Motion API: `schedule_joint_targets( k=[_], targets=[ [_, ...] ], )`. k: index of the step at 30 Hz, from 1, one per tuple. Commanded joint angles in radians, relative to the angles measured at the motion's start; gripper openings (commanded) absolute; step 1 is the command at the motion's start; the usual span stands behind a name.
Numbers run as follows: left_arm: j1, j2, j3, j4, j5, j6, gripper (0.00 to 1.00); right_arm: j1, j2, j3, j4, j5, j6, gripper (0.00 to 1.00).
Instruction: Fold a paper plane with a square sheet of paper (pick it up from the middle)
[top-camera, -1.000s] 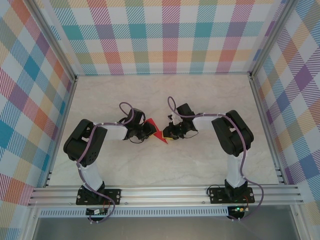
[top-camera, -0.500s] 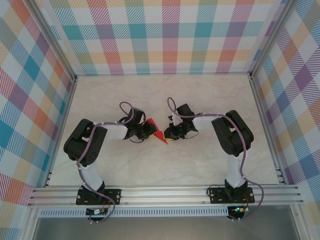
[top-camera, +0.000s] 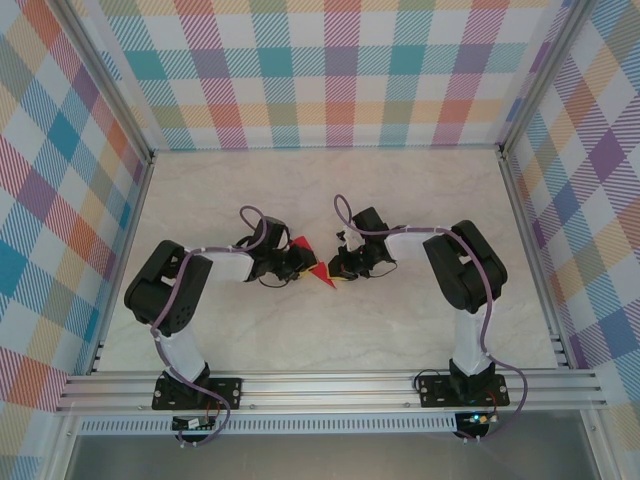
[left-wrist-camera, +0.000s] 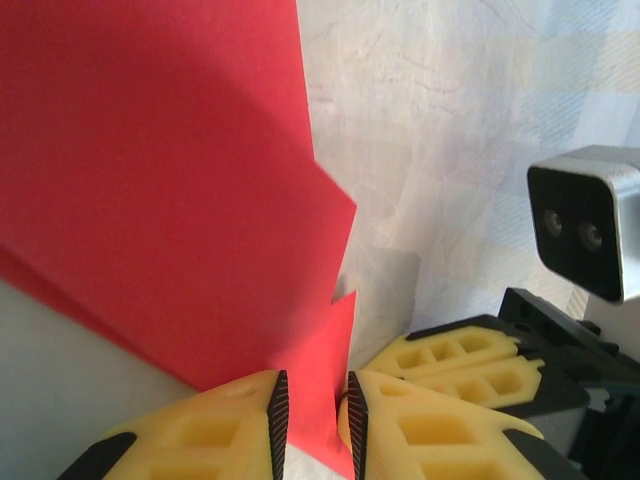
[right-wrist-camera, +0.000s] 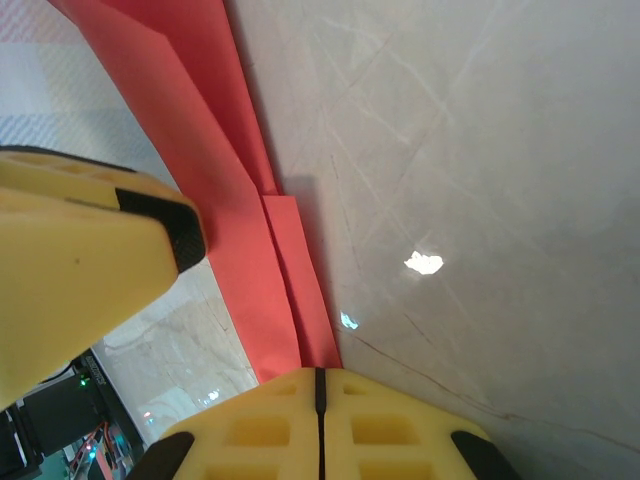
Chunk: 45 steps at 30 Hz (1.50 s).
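R gripper (right-wrist-camera: 318, 385): jaws pressed together, pinching one end of the red paper (right-wrist-camera: 235, 215). The paper runs straight into the seam between the pads.
L gripper (left-wrist-camera: 313, 425): jaws nearly together, narrow slit between them, a corner of the paper in the slit. Cannot tell whether the pads bear on it.

Position: in the top view the paper (top-camera: 314, 264) sits between the two grippers, approx. mid-table (top-camera: 420, 200). It throws a shadow on the surface, so it is judged at least partly lifted.

Progress (judgement):
- Done: the sheet is not a flat square. L wrist view shows overlapping layers w/ a stepped edge. R wrist view shows a long narrow folded strip. Top view shows a pointed tip toward the near edge.
- To do: no finished dart w/ clean centre crease is visible. Probably the final lengthwise fold and wing folds, then release. Fold count not readable.

Surroundings: plaid walls (top-camera: 330, 70) and alu frame (top-camera: 330, 385) are well apart from the work.

Obstructions: the grippers themselves. R fingers (left-wrist-camera: 450, 365) lie just beside the L gripper, w/ the R wrist camera (left-wrist-camera: 590, 235) near. There is little room to re-grip. Main risks are fingertip contact and tearing the thin paper.
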Motion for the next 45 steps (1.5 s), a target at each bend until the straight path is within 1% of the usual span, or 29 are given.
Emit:
schedule_joint_targets(
  k=[1,7,14,20,28,36,42,45],
  targets=[
    [-0.022,-0.041,-0.021,0.013,0.017,-0.011,0.23,0.01,0.02,0.011,-0.036,0.031,-0.014,0.07],
    [-0.026,-0.015,-0.018,-0.004,-0.019,-0.003,0.19,0.009,-0.013,0.002,0.009,0.002,0.007,0.1],
    [-0.025,0.016,0.011,-0.028,-0.042,0.002,0.17,0.008,-0.047,-0.004,0.027,-0.021,0.01,0.14],
    [-0.025,0.039,0.031,-0.065,-0.063,-0.007,0.15,0.009,-0.082,-0.042,0.062,-0.043,0.001,0.18],
    [-0.025,0.048,0.046,-0.093,-0.079,-0.017,0.15,0.019,-0.099,-0.063,0.041,-0.018,-0.043,0.24],
    [-0.025,0.056,0.058,-0.116,-0.087,-0.021,0.15,0.039,-0.083,-0.049,0.029,-0.025,-0.076,0.24],
    [-0.025,0.055,0.059,-0.117,-0.087,-0.023,0.15,0.046,-0.058,-0.023,0.008,0.001,-0.102,0.24],
    [-0.025,0.05,0.063,-0.118,-0.084,-0.024,0.15,0.052,-0.052,-0.013,0.007,0.038,-0.124,0.24]
  ],
)
